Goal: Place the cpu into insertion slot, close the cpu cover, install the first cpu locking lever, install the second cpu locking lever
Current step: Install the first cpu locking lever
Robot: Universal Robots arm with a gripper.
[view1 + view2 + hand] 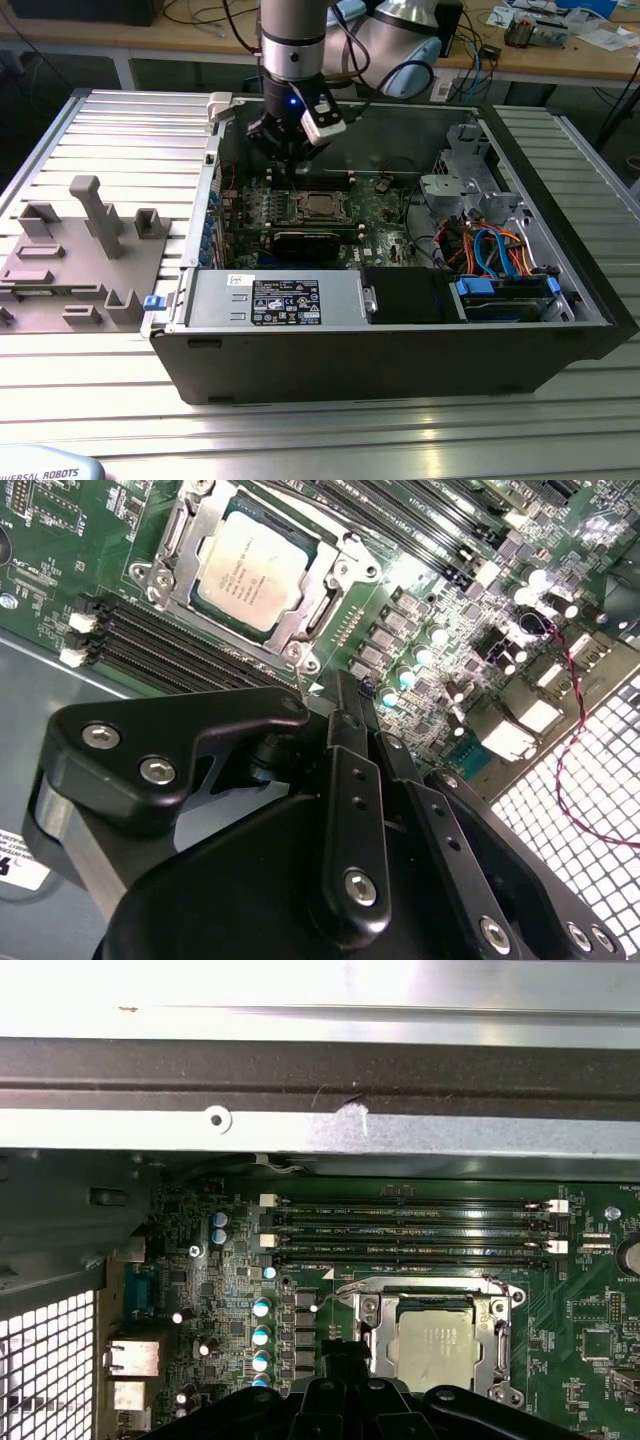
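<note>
Black linkage arms of the claw (345, 715) crowd the near part of the second wrist view, the fingers drawn together to a narrow tip with nothing visibly between them; whether a thin lever is pinched there I cannot tell. Just past that tip lies the cpu (252, 568), its dull silver top seated flat in the insertion slot (178, 542). The cpu cover (330, 580) lies down around the chip as a silver frame. Long black memory slots (160, 650) run beside the socket on the green motherboard (70, 540).

From the first wrist view, the claw (345, 1385) shows as dark shapes at the picture's edge, close beside the cpu (432, 1348). The cpu cover (500, 1335) frames the chip, and a thin wire lever (345, 1290) curves along one side of it. Memory slots (410, 1230) lie between the socket and the grey wall of the computer case (300, 1130).

Seen in the exterior view, the arm reaches down into the open computer case (380, 350), which rests on a ribbed metal bench (120, 140). The claw (292, 165) hangs just above the board, near the cpu (320, 205). A grey fixture block (90, 250) sits on the bench toward the exterior view's left.
</note>
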